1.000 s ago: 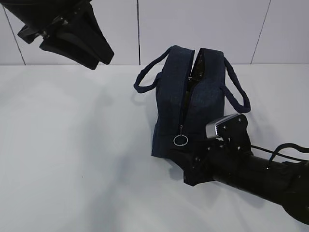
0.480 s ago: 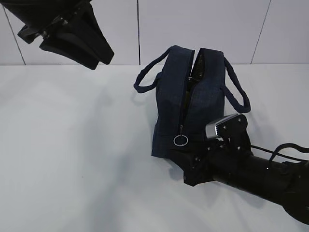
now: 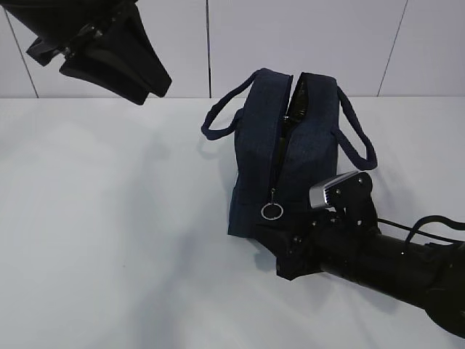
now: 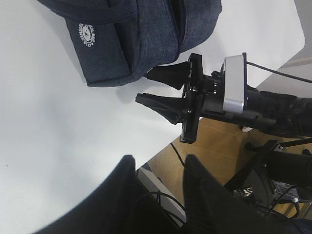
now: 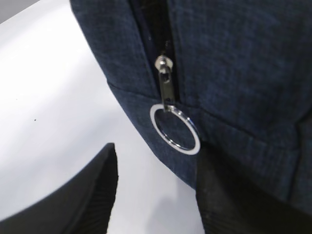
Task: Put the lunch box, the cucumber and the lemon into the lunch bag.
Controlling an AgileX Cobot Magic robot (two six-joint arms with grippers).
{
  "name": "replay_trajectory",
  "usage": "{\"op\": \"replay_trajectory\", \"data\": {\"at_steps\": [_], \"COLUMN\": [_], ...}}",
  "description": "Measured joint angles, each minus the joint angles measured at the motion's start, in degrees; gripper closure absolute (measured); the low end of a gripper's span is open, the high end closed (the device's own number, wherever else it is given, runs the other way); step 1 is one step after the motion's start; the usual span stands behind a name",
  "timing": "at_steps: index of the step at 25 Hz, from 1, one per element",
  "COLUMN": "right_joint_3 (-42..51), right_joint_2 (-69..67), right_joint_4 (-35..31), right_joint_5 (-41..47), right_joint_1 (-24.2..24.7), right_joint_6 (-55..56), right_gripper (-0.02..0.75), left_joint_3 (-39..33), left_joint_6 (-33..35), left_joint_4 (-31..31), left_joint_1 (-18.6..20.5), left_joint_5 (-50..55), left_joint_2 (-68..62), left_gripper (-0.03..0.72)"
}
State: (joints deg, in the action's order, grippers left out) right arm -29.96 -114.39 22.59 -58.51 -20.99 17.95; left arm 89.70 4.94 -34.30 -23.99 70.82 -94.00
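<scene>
Right wrist view puts you almost nose to nose with the boxy dark navy fabric lunch bag point(image 5: 229, 58): your right tool point(image 5: 153, 195) has its two black fingers spread apart, nothing between them, framing the metal ring pull point(image 5: 174, 128) that hangs from the zipper slider at the bag's lower end. The ring sits just above the gap, not yet pinched.

Step back to the exterior view and you see that same right tool point(image 3: 290, 251) low on the white surface point(image 3: 109, 233), just beside the near end of the bag, with the ring pull dangling at that end. The zipper runs up over the top, and the far part of the top gapes open, something dark showing inside. Lunch box, cucumber and lemon are not visible anywhere on the surface, so I judge they are likely already inside, though I cannot confirm it.

Farther off, your left tool point(image 4: 158, 197) is raised well clear of the bag, fingers parted and empty.

Handling, as I judge it: the fabric is soft and will sag or slide if you tug. The thin ring is small and slippery; pinch it squarely across its flat, and consider steadying the bag by a loop handle point(image 3: 218, 116).
</scene>
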Motion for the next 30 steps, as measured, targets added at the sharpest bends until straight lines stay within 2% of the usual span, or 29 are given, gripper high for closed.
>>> {"op": "replay_trajectory", "data": {"at_steps": [30], "right_joint_3": [0.0], "right_joint_2": [0.0], "right_joint_4": [0.0], "right_joint_5": [0.13], "right_joint_1": [0.0], "right_joint_6": [0.0], "right_gripper": [0.331], "left_joint_3": [0.0], "left_joint_6": [0.0], "left_joint_4": [0.1], "left_joint_1": [0.0], "left_joint_5": [0.0], "left_joint_2": [0.0], "left_gripper": [0.449]}}
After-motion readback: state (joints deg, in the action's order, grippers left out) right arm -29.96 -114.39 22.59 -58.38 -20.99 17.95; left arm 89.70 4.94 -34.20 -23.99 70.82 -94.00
